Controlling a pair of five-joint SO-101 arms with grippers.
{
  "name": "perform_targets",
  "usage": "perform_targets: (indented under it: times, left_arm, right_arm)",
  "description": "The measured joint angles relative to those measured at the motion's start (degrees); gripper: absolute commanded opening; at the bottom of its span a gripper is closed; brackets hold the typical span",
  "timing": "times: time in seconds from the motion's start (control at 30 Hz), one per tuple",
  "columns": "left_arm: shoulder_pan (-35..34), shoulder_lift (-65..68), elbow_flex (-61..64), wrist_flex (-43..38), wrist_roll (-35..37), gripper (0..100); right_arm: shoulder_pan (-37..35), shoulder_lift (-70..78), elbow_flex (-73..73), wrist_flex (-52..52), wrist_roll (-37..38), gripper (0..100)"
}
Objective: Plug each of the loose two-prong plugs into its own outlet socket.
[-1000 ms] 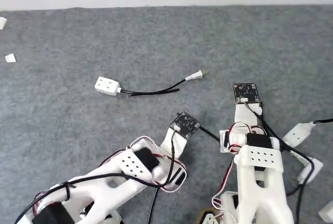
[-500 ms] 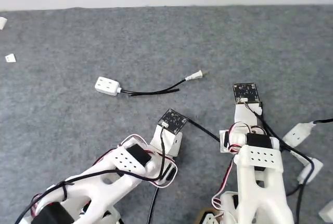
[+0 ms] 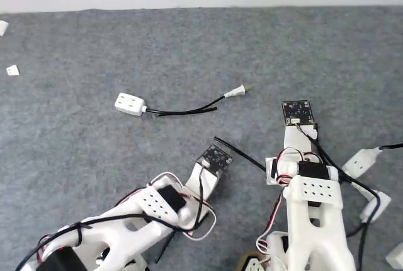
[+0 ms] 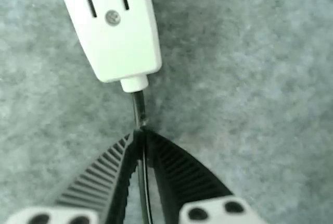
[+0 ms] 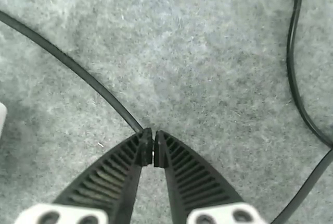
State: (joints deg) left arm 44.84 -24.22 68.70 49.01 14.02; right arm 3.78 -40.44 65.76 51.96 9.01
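Note:
A white outlet socket (image 4: 112, 23) with two slots lies on the grey carpet in the left wrist view. Its black cord (image 4: 138, 107) runs straight into my left gripper (image 4: 139, 138), which is shut on the cord just behind the socket. From above, the left arm's wrist (image 3: 213, 161) covers that socket, and the black cord (image 3: 239, 154) trails out toward the near edge. Farther back lies another white socket (image 3: 130, 104), joined by a cord to a loose two-prong plug (image 3: 236, 91). My right gripper (image 5: 152, 148) is shut, and a black cord (image 5: 73, 66) passes right beside one finger.
More white sockets (image 3: 362, 161) and plugs (image 3: 376, 207) with cords lie at the right edge beside the right arm (image 3: 298, 113). Two small white pieces (image 3: 12, 70) sit far left. A second black cord (image 5: 296, 73) curves past in the right wrist view.
The left arm's wrist swung left, then drew back toward the near edge, uncovering a stretch of black cord on the carpet. The right arm has not moved.

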Motion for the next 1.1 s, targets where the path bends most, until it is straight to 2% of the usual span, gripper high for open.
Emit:
perform_targets:
  times: [0.23,0.37,0.67,0.87,0.97,1.1]
  left_arm:
    - [7.74,0.09,-2.73,0.97,0.79,1]
    - [8.18,0.09,-6.24,0.79,8.26,1]
    - [7.91,-3.52,-2.2,-14.42,21.27,1]
    - [2.73,-18.46,8.0,-23.12,28.13,1]
    - [-2.55,-24.26,13.89,-26.73,30.15,1]
    - [-10.11,-25.67,17.58,-28.4,30.86,2]
  right_arm:
    - [0.0,0.0,0.0,0.0,0.0,0.9]
    - [0.0,0.0,0.0,0.0,0.0,0.9]
    - [0.0,-0.18,0.0,0.0,0.0,0.9]
    - [0.0,-0.7,0.0,0.18,0.0,0.9]
    - [0.0,-0.7,0.0,0.18,0.0,0.9]
    - [0.0,-0.7,0.0,0.18,0.0,0.9]
